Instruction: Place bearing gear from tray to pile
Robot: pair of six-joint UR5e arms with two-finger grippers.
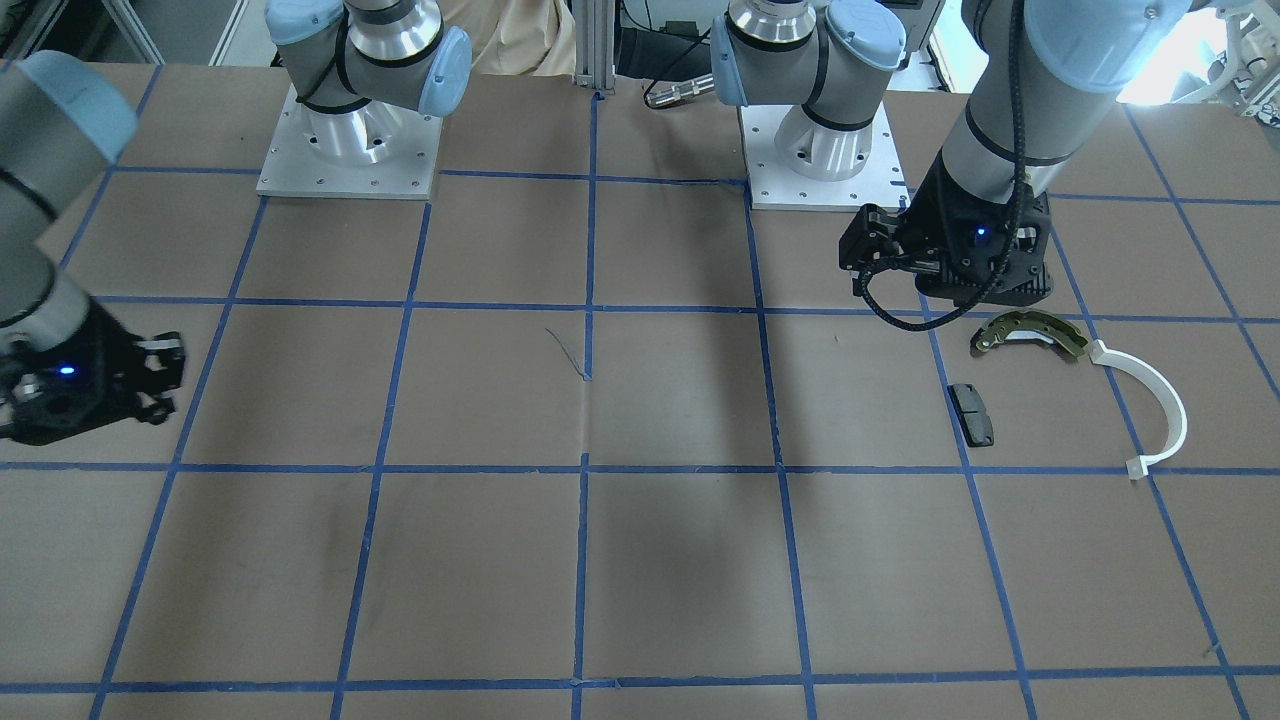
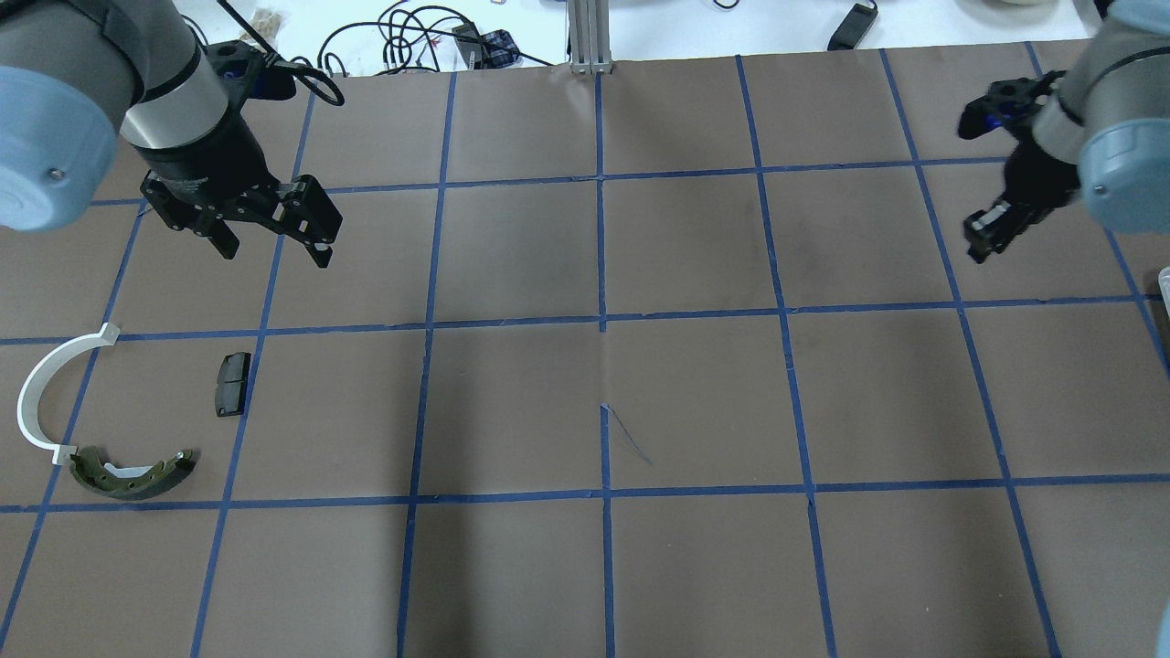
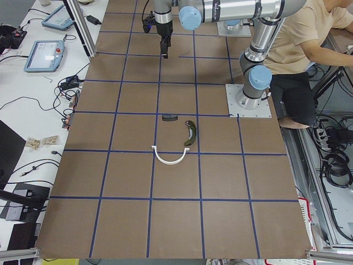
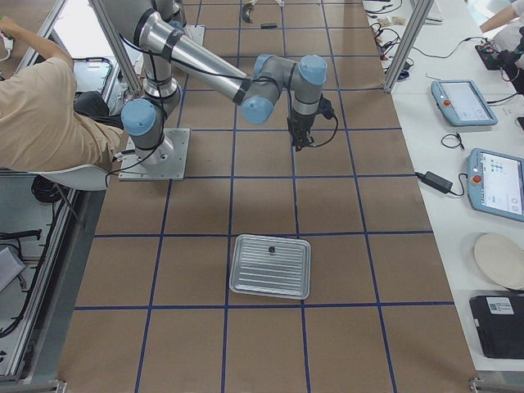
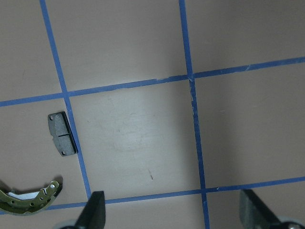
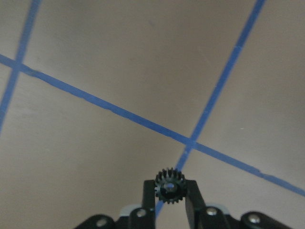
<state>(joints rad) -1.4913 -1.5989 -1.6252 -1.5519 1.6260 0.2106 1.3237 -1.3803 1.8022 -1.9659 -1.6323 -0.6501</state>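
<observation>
My right gripper (image 6: 169, 191) is shut on a small black bearing gear (image 6: 169, 185) and holds it above the brown table, over a blue tape crossing. In the overhead view it (image 2: 983, 233) is at the far right. The tray (image 4: 271, 266) shows whole in the exterior right view, well in front of that gripper. The pile lies at the left: an olive-brass curved shoe (image 2: 132, 473), a white half-ring (image 2: 41, 393) and a black pad (image 2: 232, 384). My left gripper (image 2: 274, 245) is open and empty, hovering to the right of the pad.
A small dark part (image 4: 271, 246) lies in the tray near its far rim. Blue tape lines grid the table. The two arm bases (image 1: 350, 150) stand at the robot's edge. A person (image 3: 309, 49) sits beside the robot.
</observation>
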